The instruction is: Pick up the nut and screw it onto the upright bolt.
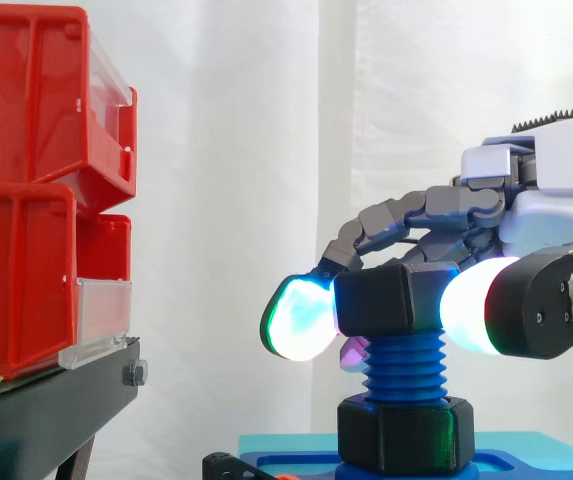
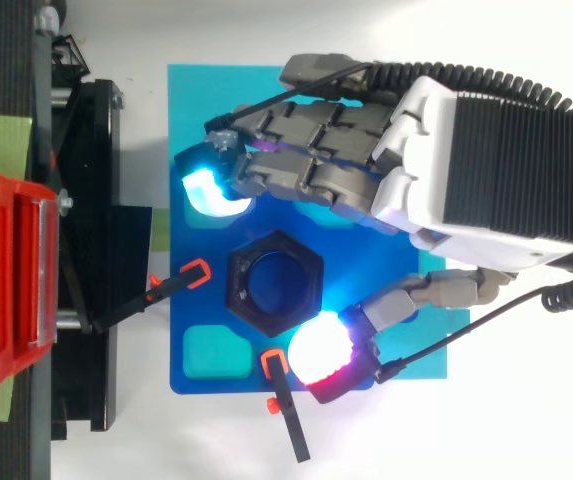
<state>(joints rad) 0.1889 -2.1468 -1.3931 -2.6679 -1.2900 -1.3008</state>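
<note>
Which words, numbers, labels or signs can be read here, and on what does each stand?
None: no text can be read.
The black hexagonal plastic nut, the blue threaded plastic bolt, the blue base plate, the red plastic bins with clear fronts and the hand with glowing pads all show no print.

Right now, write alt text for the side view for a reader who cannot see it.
The hand, coming from the right, curls its fingers round a black nut atop an upright blue bolt, with glowing pads on either side. The bolt rises from a black hex base on a blue plate. Red bins sit on a black stand at left.
</note>
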